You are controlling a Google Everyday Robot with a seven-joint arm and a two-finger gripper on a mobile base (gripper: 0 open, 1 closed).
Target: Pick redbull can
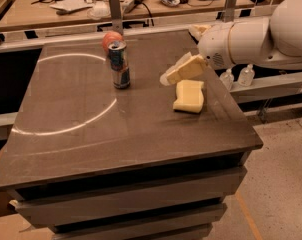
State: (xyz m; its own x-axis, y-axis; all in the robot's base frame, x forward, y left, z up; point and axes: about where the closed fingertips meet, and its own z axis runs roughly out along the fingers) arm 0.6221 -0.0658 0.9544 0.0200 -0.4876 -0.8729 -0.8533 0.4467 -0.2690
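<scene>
- On the dark table (141,134), toward its far edge and left of the middle, the redbull can (120,64) stands upright, with its silver top facing up and its blue-and-silver side toward the camera.
- Just behind the can sits an orange-red ball (110,39), close to the table's back edge (whether the two touch, the view does not settle).
- To the right of the can, above the tabletop, hovers the gripper (173,74). It is pale yellow with a whitish tip, tilted downward and pointing left toward the can.
- A bare stretch of tabletop lies between the gripper and the can, so the two are apart.
- The gripper is wide open.
- The white arm (251,39) that carries the gripper reaches in from the right edge of the view, level with the table's far right corner.
- A yellow sponge (189,96) lies flat on the table just in front of the gripper, near the right side and well apart from the can.
- A thin pale arc (66,129) curves across the left half of the tabletop, passing in front of the can.
- Beyond the table's right edge, under the arm, two small clear bottles (247,74) stand side by side on a lower ledge.
- Behind the table runs a wooden workbench (41,19) strewn with cables, papers and small tools.
- A speckled floor (281,184) shows at the lower right.
</scene>
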